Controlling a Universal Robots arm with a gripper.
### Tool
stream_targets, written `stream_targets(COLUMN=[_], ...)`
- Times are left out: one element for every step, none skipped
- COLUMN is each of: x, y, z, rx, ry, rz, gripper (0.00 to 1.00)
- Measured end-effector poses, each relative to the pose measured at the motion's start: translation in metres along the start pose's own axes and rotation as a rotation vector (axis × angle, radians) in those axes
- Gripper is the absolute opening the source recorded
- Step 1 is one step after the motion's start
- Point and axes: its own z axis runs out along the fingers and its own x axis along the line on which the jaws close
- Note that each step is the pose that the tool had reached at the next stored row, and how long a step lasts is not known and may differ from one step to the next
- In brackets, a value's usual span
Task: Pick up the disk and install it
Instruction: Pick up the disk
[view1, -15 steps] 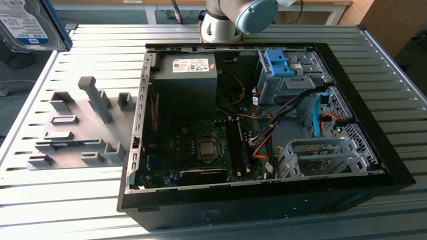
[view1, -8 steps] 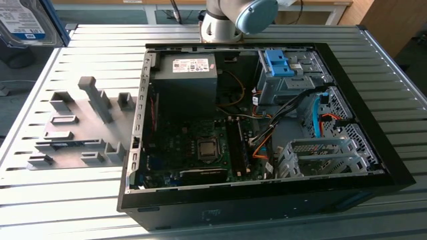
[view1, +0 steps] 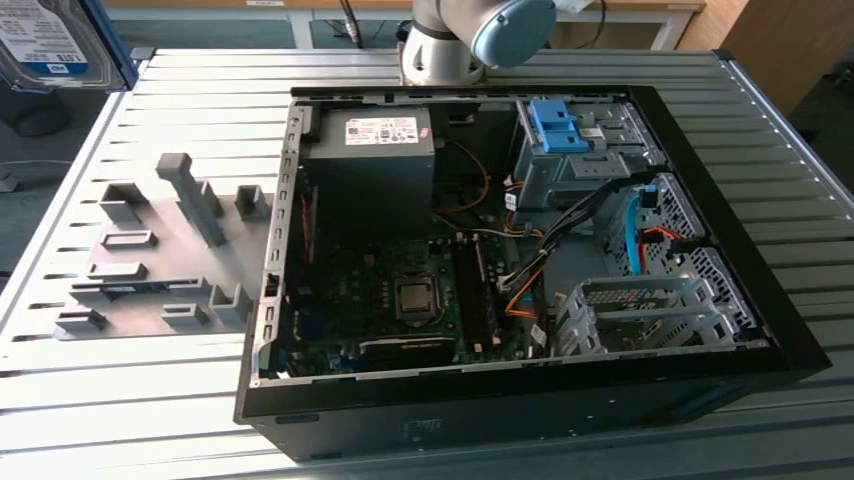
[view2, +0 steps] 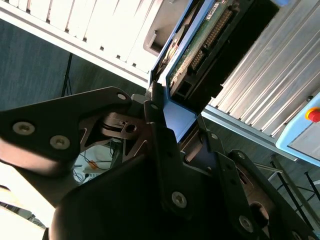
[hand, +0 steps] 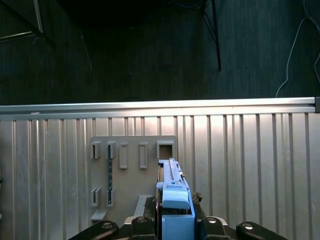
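Currently, the disk (view2: 200, 45) is held by the gripper (view2: 177, 119), whose black fingers (view2: 156, 112) are drawn in narrow & clamped on the blue bracket along the disk's edges. In the second wrist view the green circuit-board side w/ its connector row is seen past the fingertips. In the first wrist view the disk (hand: 176, 197) is seen edge-on btwn the two fingers (hand: 141, 226), held in the air over the grey fixture plate (hand: 132, 185) on the slatted table (hand: 250, 160). In the exterior view the disk (view1: 47, 40) is shown w/ its white-and-blue label facing out, against the table's far corner on the exterior view's left & well apart from the computer case (view1: 534, 415). The fixture plate (view1: 147, 270), w/ upright blocks & slots, is set near the table's edge on the exterior view's left, just beside the case. The open case is laid across the middle of the table (view1: 134, 400) toward the exterior view's right. Inside it, a grey power supply (view1: 380, 150) w/ a white sticker, a blue latch piece (view1: 558, 125), a metal drive cage (view1: 641, 310) & the motherboard (view1: 387, 290) are seen. The arm base (view1: 454, 45) is mounted at the table's far edge.
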Motion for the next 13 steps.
stream_targets(x=[0.0000,0.0000,0.0000,0.0000,0.0000,-0.0001,-0.0001,-0.0001,-0.0001,-0.0001,-0.0002,-0.0002,-0.0003], y=[0.0000,0.0000,0.0000,0.0000,0.0000,-0.0001,-0.0005,-0.0010,-0.0017,-0.0024,-0.0032,-0.0039,-0.0046], z=[0.0000,0.0000,-0.0001,-0.0001,-0.0001,-0.0001,-0.0002,-0.0002,-0.0001,-0.0001,-0.0002,-0.0001,-0.0001], rx=[-0.0001,0.0000,0.0000,0.0000,-0.0001,0.0000,-0.0001,-0.0002,-0.0001,0.0000,-0.0001,0.0000,0.0000], ry=[0.0000,0.0000,0.0000,0.0000,0.0000,0.0000,0.0000,0.0001,0.0000,0.0000,0.0001,0.0000,0.0000], rz=[0.000,0.000,0.000,0.000,0.000,0.000,0.000,0.000,0.000,0.000,0.000,0.000,0.000], gripper=[0.36,0.36,0.36,0.36,0.36,0.36,0.36,0.36,0.36,0.36,0.36,0.36,0.36])
